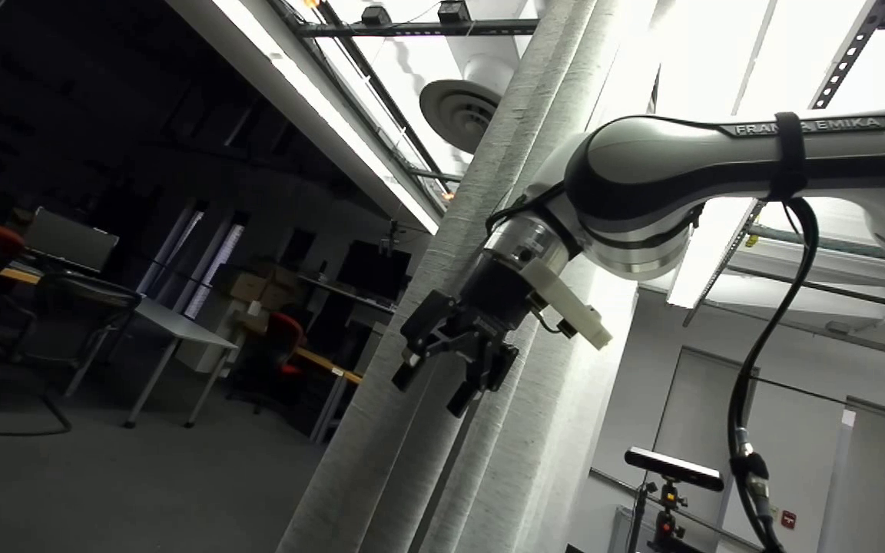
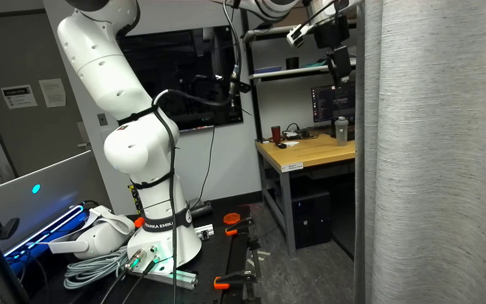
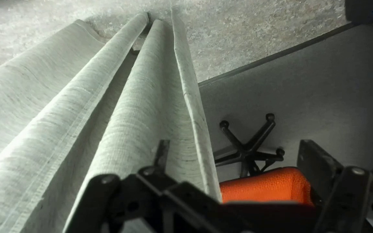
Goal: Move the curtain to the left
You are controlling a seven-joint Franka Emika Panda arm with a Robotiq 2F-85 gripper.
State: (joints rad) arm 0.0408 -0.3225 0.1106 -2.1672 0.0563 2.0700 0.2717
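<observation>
- As an exterior view shows it, the curtain (image 2: 441,147) hangs in long grey-white folds down the right side; in the wrist view its folds spread over the left half, the free edge near the middle.
- The white arm (image 2: 125,143) stands upright from its base and extends sideways at the top of the frame.
- A wooden desk (image 2: 310,153) shows between the arm's base and the curtain.
- A black wall screen (image 2: 171,59) is behind the arm.
- A swivel chair (image 3: 264,187), orange with a black base, appears beside the curtain's edge.
- A black computer tower (image 2: 310,217) sits under the desk.
- The gripper (image 1: 432,389) is released, fingers spread well apart, in front of the curtain; whether it touches the fabric I cannot tell.
- A grey bottle (image 2: 341,134) and a red cup (image 2: 276,134) stand upright on the desk.
</observation>
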